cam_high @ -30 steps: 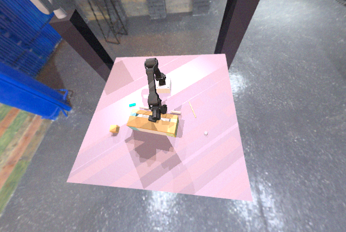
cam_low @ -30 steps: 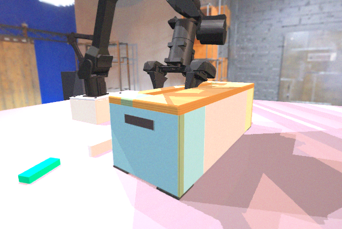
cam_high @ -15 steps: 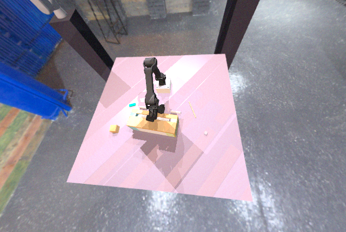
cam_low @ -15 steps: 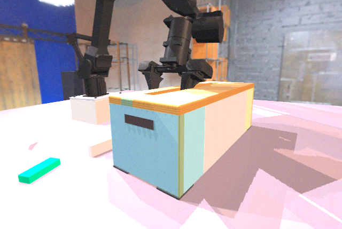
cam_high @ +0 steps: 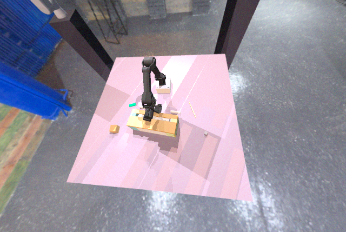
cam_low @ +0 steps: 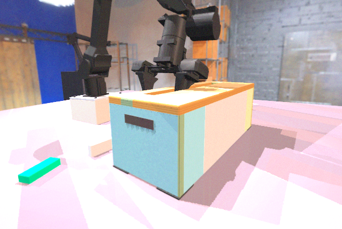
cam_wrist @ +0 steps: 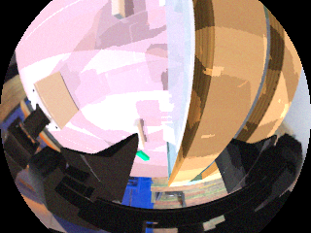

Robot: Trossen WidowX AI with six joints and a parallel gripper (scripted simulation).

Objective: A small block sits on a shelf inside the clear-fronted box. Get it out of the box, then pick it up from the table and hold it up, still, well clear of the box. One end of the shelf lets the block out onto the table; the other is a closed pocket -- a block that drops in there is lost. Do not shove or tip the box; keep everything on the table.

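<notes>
The box (cam_high: 153, 123) has an orange-banded top and a pale blue end, and stands in the middle of the pink table. It also shows in the exterior view (cam_low: 179, 127) and in the wrist view (cam_wrist: 227, 91). My gripper (cam_low: 165, 83) is open and empty, pointing down at the box's top near its far long edge. In the top view the gripper (cam_high: 147, 114) is over the left part of the box. In the wrist view the far edge of the box runs down the middle, with table to its left. The small block is hidden in every view.
A green bar (cam_low: 38, 170) and a beige bar lie on the table near the box's blue end. That end has a dark slot (cam_low: 139, 121). An orange cube (cam_high: 114, 128), a thin stick (cam_high: 192, 109) and a small grey piece (cam_high: 205, 133) lie around the box. The arm's white base (cam_high: 163, 86) stands behind it.
</notes>
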